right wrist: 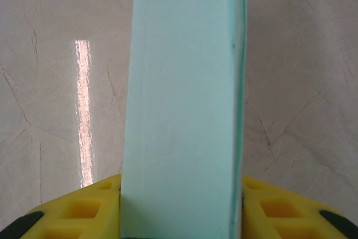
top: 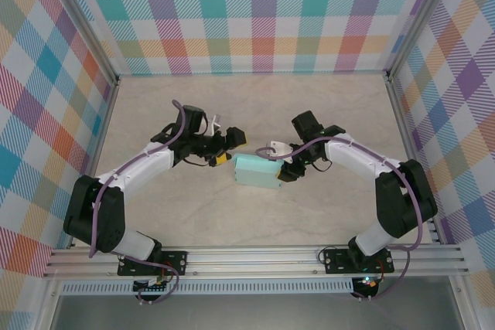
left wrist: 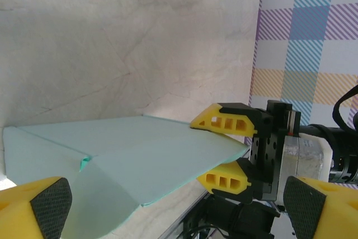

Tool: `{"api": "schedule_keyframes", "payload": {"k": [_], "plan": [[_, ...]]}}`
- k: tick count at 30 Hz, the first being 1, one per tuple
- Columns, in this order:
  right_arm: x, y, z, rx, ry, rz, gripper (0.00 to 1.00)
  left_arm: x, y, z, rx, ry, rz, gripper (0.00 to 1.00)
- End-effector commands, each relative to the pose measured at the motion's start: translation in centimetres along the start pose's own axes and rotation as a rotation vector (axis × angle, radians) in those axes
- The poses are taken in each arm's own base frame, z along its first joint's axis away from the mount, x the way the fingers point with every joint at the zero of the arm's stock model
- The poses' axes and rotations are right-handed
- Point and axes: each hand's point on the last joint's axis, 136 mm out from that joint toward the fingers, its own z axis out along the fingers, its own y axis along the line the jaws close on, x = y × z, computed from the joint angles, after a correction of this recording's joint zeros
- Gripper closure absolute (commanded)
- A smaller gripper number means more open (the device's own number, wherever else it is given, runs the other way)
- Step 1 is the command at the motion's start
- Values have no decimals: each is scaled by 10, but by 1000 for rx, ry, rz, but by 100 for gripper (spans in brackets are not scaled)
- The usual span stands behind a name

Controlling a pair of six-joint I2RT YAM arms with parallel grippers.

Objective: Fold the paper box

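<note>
Mia: Where is the paper box (top: 257,171) sitting?

Ben: It is sitting in the middle of the top view, over the pale table (top: 325,106), right between the two pincers. It is looking pale green-blue and plain.

Mia: What is the right pincer (top: 285,166) doing?

Ben: It is pinching the right end of the box. In the right wrist view the box (right wrist: 182,93) is running up the middle of the frame. The right pincer (right wrist: 182,219) is squeezing it at the bottom, with its yellow fingers (right wrist: 84,211) touching both sides.

Mia: And the left pincer (top: 226,156)?

Ben: It is hovering at the box's upper left corner. In the left wrist view its fingers (left wrist: 36,208) are sitting in the two bottom corners, spread far apart. The box (left wrist: 123,155) is stretching across the lower left. The right pincer (left wrist: 221,150) is biting its far edge at the lower right.

Mia: Is the left pincer touching the box?

Ben: I cannot tell.

Mia: What is standing around the table?

Ben: Checked walls (top: 263,13) are standing on three sides.
</note>
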Motion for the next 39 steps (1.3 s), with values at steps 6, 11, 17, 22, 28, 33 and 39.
{"api": "schedule_keyframes", "payload": {"k": [6,11,17,22,28,33,39], "plan": [[10,5,6,-19,41,39,57,16,-20,7,84,59,-7,1],[13,6,8,-20,50,41,58,22,-26,10,92,83,3,0],[16,9,12,-31,73,31,59,27,-15,15,48,105,21,0],[18,12,14,-32,87,3,60,30,3,10,-64,116,89,0],[22,16,18,-11,114,-89,62,32,18,16,-98,129,106,0],[26,17,21,-8,127,-110,62,29,27,18,-120,111,118,0],[29,17,25,-22,141,-103,63,21,28,17,-82,89,73,0]]}}
